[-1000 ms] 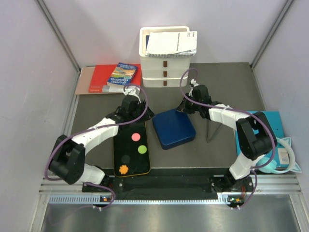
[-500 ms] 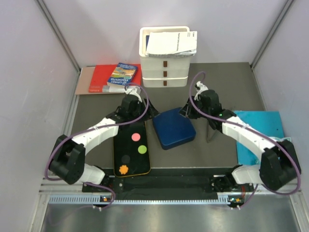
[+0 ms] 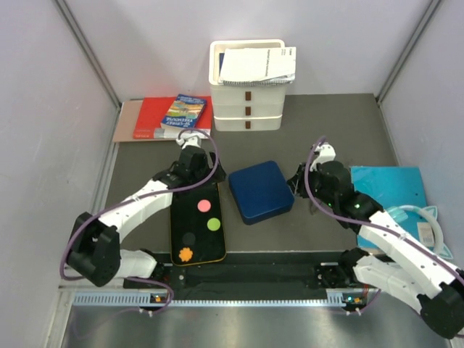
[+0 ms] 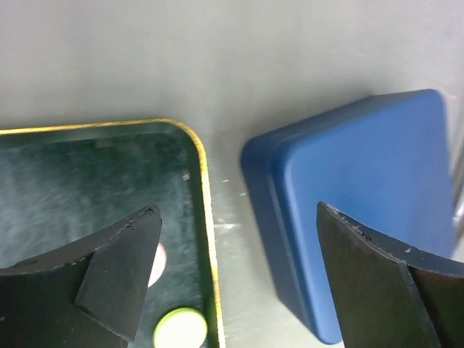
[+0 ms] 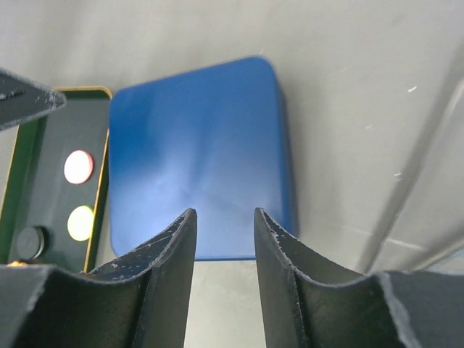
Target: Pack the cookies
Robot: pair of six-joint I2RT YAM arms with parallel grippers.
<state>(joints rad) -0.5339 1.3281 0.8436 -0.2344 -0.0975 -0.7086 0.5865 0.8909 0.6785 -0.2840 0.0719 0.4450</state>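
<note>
Left gripper (image 4: 238, 210) hangs with its jaws spread wide and holds nothing; one finger is over the far end of the tray and the other is over the blue box; that spot seems picked so it can reach either one. Right gripper (image 5: 223, 212) is moving just beside the right edge of the box; its jaws are a little apart and nothing is between them.

All four cookies lie flat inside the tray, each apart from the others; the pink one (image 3: 204, 205) is at the far end, then the green one (image 3: 214, 224), then the black one (image 3: 189, 238), and the orange one (image 3: 185, 254) is nearest the arms. So the filling part has yet to be done.

The tray is open; a closed blue box stands on the table just to its right, close but not touching; it likely sits there so the cookies can go in. With one gripper on each side of it, the next job is probably to open the box. It looks smooth and wide, so it may slip or tip if only one side is held.
</note>
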